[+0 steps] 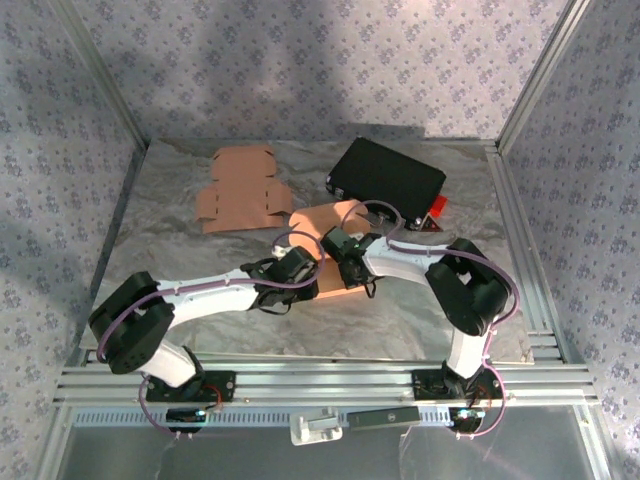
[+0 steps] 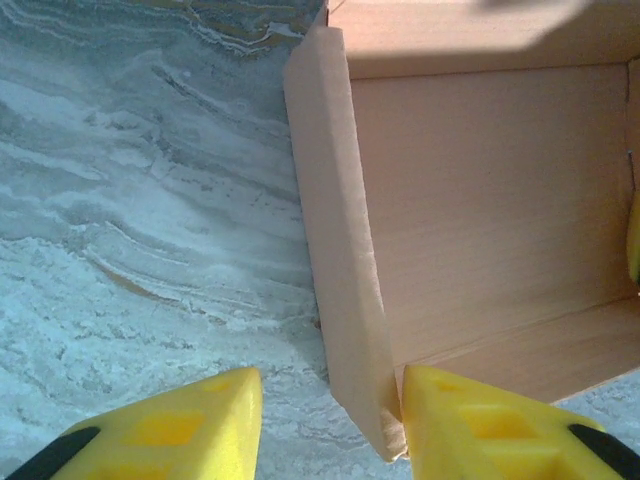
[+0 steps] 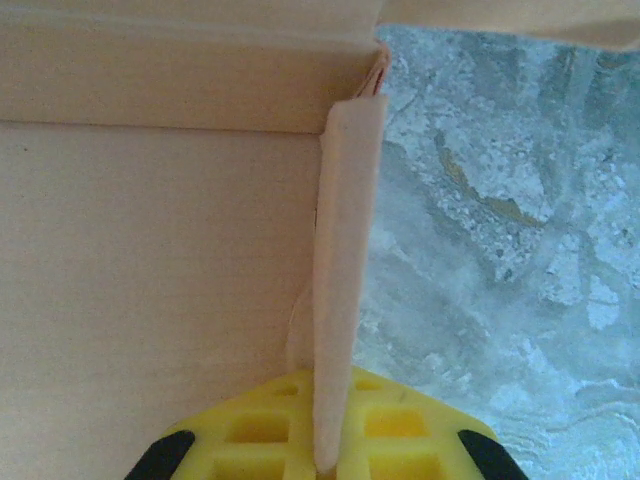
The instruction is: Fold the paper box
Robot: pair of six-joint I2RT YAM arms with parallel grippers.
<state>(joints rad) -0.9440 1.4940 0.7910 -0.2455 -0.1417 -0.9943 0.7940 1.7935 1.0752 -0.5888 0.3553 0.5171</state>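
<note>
Your right claw (image 3: 325,455) clenches on one upright side wall of the paper box (image 3: 150,270), which sits on the marbled counter (image 3: 500,250) between both claws. Your left claw (image 2: 330,395) stands released, straddling another wall. Beyond them lie a flat cardboard blank (image 1: 240,190) and a black case (image 1: 388,175).

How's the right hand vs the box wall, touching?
Touching. Right wrist view: the right hand clamps the box wall, whose edge runs down between both yellow fingers.
</note>
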